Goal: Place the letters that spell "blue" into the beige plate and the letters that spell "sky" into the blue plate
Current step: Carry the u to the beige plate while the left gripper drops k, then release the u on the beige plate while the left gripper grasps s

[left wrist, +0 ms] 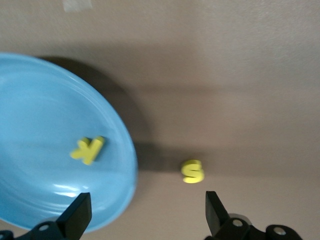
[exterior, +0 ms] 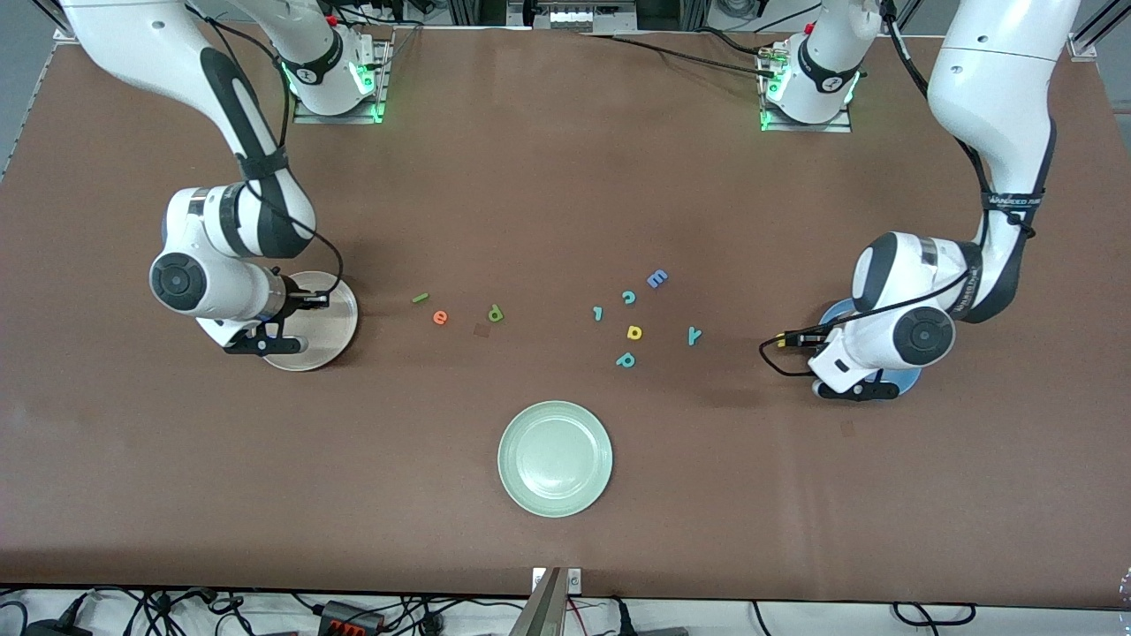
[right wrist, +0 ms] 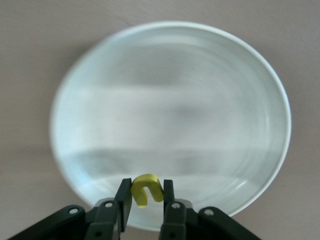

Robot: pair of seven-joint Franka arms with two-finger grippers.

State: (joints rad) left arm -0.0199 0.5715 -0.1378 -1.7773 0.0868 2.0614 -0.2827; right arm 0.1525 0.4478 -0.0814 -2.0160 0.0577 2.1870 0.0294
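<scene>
Yellow u, light, soft foam, pinched across its sides by right gripper over beige plate; left gripper wide open above blue plate.

A big brown table fills the view. Black cables lie along its near edge, and small green lights glow at the top.

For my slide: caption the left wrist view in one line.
Open left gripper over the blue plate's rim; yellow k in the plate, yellow s on the table beside it.
</scene>
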